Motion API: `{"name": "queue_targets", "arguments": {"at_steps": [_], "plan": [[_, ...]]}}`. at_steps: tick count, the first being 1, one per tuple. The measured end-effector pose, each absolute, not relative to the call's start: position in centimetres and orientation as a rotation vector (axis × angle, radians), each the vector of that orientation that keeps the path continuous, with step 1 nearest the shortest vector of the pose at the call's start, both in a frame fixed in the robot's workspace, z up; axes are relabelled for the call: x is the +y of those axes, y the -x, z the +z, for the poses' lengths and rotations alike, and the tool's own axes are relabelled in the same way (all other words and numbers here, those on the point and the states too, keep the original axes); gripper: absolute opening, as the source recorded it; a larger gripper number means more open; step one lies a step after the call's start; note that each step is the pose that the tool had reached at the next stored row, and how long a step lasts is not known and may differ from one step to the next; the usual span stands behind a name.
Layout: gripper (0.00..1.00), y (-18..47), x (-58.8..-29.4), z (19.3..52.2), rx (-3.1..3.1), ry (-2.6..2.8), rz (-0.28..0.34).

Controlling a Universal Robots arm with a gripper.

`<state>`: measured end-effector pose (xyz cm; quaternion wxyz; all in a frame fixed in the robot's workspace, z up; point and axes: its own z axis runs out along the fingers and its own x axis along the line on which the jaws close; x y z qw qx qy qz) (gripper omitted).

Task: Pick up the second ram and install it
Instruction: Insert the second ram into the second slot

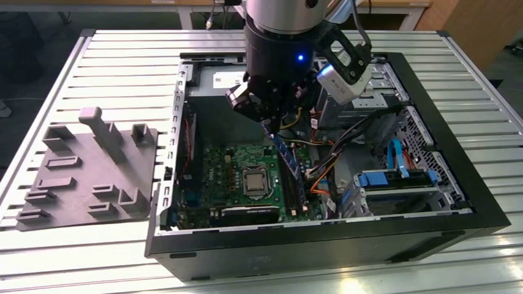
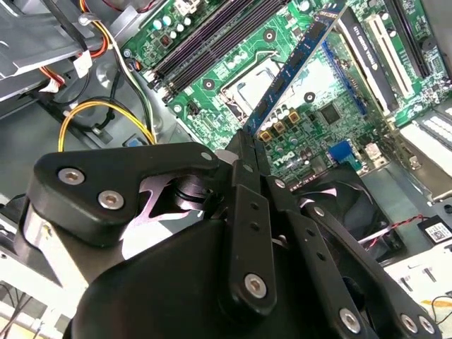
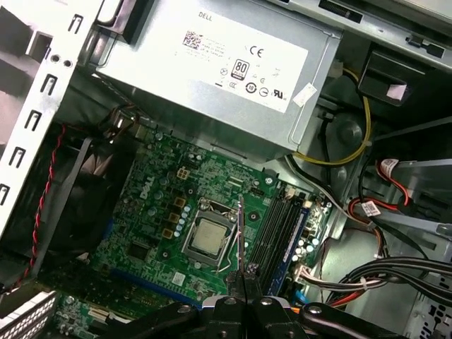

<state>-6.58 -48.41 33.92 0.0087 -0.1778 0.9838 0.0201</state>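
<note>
Second wrist view: claw (image 2: pixel 247 145) clamped on second ram (image 2: pixel 296 67) over mobo (image 2: pixel 212 88); install step, unseated; needs lining up w/ slots (image 2: pixel 212 35), upper left.

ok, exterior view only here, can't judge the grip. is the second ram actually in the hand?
Observer: Yes. In the second wrist view the hand is shut on one end of the second ram.
Operator: Seated yet?
Observer: No. In the first wrist view it shows edge-on across the CPU socket, with the memory slots beside it.
</note>
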Motion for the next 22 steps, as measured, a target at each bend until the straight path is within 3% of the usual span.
{"name": "queue_targets", "arguments": {"at_steps": [22], "plan": [[0.12,6.58,-48.41,33.90,3.084,0.490,0.061]]}}
